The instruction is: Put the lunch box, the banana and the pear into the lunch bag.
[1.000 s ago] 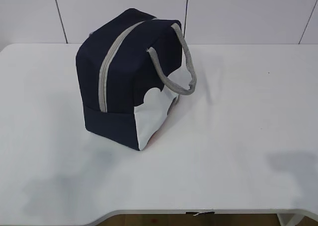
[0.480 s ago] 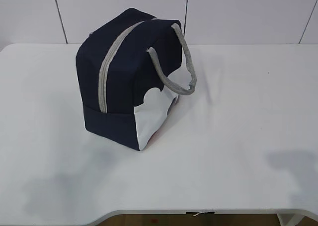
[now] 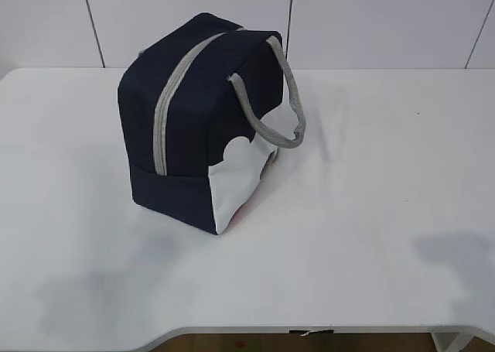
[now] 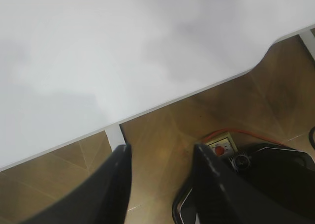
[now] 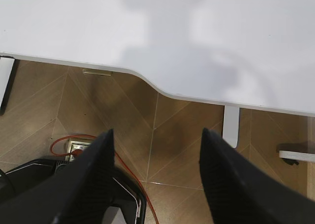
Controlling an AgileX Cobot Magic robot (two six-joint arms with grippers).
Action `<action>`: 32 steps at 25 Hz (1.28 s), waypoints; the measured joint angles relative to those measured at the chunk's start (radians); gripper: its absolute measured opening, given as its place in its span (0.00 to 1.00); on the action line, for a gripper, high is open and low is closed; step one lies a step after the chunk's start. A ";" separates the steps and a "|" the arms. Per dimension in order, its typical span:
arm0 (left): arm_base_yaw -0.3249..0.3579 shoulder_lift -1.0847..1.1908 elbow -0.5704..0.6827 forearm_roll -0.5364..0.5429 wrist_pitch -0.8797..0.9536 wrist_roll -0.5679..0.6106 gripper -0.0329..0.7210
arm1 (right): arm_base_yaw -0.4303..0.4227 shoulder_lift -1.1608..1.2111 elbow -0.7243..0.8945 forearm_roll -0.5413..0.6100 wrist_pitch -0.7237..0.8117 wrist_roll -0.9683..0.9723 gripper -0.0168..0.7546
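Left pincer (image 4: 160,177) and right pincer (image 5: 156,157) both hang with fingers spread, holding nothing, past the near edge of the counter (image 3: 371,236) above the wooden floor (image 5: 44,101). Well beyond both, the lunch bag (image 3: 201,120) stands zipped on the counter, nearer the left pincer's side.

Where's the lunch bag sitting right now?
In the exterior view, the lunch bag stands left of centre on the white table, towards the back wall, zipper closed. Neither wrist view shows it.
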 joint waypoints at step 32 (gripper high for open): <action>0.328 -0.390 0.000 -0.004 0.017 0.000 0.40 | -0.002 -0.371 0.000 0.000 0.006 0.001 0.60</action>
